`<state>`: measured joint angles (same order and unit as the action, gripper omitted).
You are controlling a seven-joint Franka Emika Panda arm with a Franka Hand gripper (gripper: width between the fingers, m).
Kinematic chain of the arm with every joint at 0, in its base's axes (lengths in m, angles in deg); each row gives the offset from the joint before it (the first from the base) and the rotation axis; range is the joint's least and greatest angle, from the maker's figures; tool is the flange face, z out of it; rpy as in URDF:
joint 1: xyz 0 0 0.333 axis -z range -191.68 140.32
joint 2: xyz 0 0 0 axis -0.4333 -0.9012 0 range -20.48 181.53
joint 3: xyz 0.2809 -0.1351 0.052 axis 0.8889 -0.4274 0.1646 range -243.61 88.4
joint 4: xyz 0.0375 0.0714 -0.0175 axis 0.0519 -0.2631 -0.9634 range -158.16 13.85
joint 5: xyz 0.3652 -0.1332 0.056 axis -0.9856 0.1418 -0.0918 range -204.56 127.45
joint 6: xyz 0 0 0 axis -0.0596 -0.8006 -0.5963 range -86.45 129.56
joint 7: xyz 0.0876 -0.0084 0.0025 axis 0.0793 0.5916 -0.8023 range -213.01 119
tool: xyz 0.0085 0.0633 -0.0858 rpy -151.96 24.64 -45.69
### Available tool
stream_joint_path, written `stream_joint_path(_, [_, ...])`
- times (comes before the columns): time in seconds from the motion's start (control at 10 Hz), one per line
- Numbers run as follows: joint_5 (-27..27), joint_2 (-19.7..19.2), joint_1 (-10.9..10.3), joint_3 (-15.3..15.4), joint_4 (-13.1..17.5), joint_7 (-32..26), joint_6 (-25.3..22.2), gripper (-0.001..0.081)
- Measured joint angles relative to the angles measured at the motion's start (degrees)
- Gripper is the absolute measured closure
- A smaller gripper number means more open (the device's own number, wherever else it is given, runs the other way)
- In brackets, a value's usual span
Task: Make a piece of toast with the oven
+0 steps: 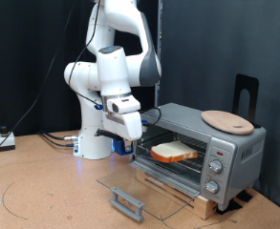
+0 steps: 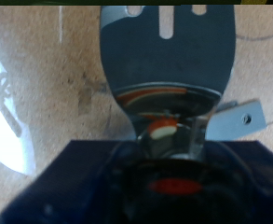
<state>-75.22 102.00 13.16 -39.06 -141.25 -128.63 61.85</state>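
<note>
The silver-grey oven stands at the exterior view's right with its glass door folded down flat and the door handle nearest the camera. The piece of toast lies flat on the wire rack inside the open oven. My gripper points downward just outside the oven's left side, above the far edge of the open door and apart from the toast. A dark spatula is held between its fingers. The wrist view is blurred and shows neither toast nor oven clearly.
A round tan wooden plate lies on the oven's top, with a black stand behind it. Two knobs are on the oven's right front. The oven sits on a wooden board on the tan table. Cables lie at the left.
</note>
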Motion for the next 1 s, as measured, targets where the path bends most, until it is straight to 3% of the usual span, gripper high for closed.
stream_joint_path(0.6, [-3.15, 0.50, -4.22, 0.61, -0.27, 0.30, 0.01, 0.0395])
stream_joint_path(1.0, [-3.34, 0.60, -4.58, 2.40, -0.25, 3.27, 0.27, 0.0395])
